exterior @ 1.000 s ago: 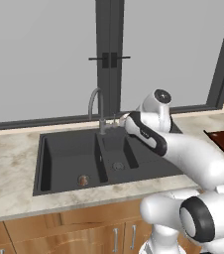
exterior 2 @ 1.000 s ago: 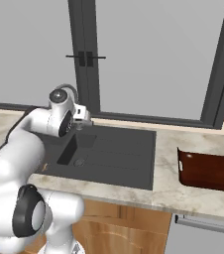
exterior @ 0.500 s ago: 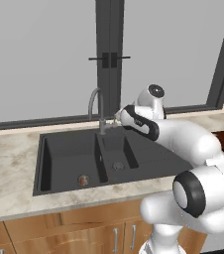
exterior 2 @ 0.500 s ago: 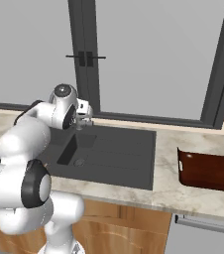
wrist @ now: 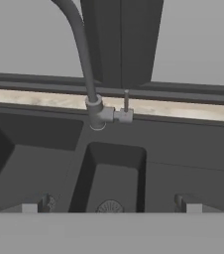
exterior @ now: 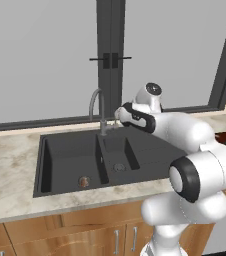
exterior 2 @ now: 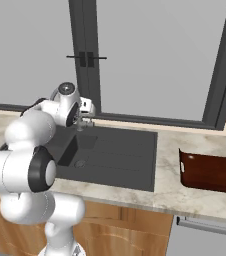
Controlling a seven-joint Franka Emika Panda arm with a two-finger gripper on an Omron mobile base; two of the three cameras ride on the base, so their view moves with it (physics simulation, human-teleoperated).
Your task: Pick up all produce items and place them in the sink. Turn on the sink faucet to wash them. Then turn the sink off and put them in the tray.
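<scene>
A white robot arm's two-finger hand (exterior: 117,116) hovers just right of the slim grey metal gooseneck faucet (exterior: 98,111), at twelve o'clock on the matte dark-grey rectangular sink (exterior: 60,181). Its finger tips (wrist: 35,204) stand well apart, released and grasping nothing, framing the faucet's small upright side lever (wrist: 126,105) — placed, it appears, to turn the water on. A small roundish brownish-orange produce item (exterior: 84,181) sits on the floor of the large basin, near its six o'clock wall, ready for washing. The shallow dark red-brown square tray (exterior 2: 211,172), glossy with a thin raised rim, waits on the speckled stone desk (exterior 2: 185,195) at three o'clock, well apart from the ribbed drainboard.
</scene>
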